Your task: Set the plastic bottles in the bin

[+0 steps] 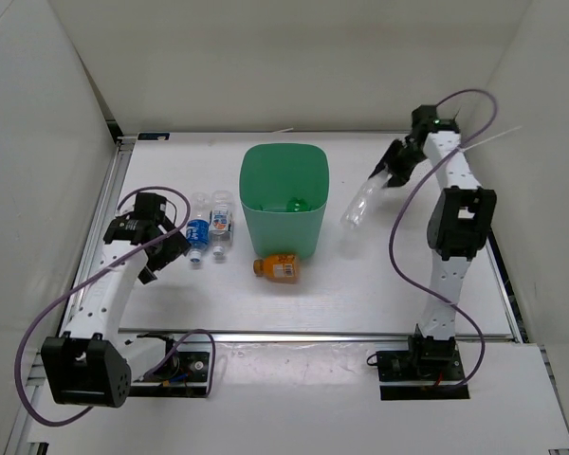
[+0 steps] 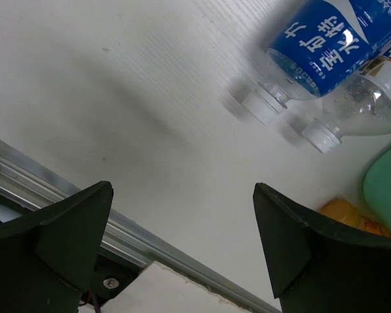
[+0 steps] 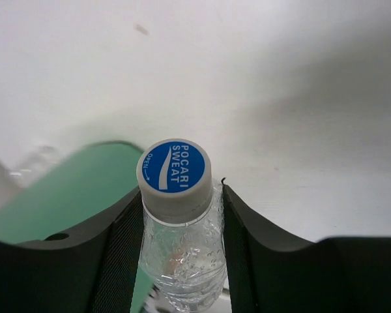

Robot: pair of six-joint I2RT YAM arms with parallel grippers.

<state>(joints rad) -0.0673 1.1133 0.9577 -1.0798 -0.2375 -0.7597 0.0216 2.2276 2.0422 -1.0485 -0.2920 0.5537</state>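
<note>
Right gripper (image 3: 179,195): clamped on the clear bottle (image 3: 181,261) just under its blue-and-white cap, a finger on either side.
Clear bottle: held tilted, right of the bin (image 1: 284,204) and apart from it, cap end in the gripper and base pointing toward the bin's near right corner. I cannot tell whether its base touches the table (image 1: 379,294).
Bin: stands upright mid-table. In the right wrist view its green rim shows just left of the held bottle.
Green bottle (image 1: 297,202): lies inside the bin, on the bottom.
Left gripper (image 2: 182,189): jaws spread wide with only bare table between them, holding nothing.
Blue-label bottle (image 2: 332,39): lies on its side just beyond the left fingertips, untouched, cap toward the near edge.
White-label bottle (image 2: 362,107): lies against the blue-label one on its bin side, parallel, cap the same way.
Orange bottle (image 1: 277,268): on its side just in front of the bin, near its left corner.
Surface: white ribbed table with a metal rail (image 1: 313,336) along the near edge.
Room: plain white walls (image 1: 266,66) on three sides.
</note>
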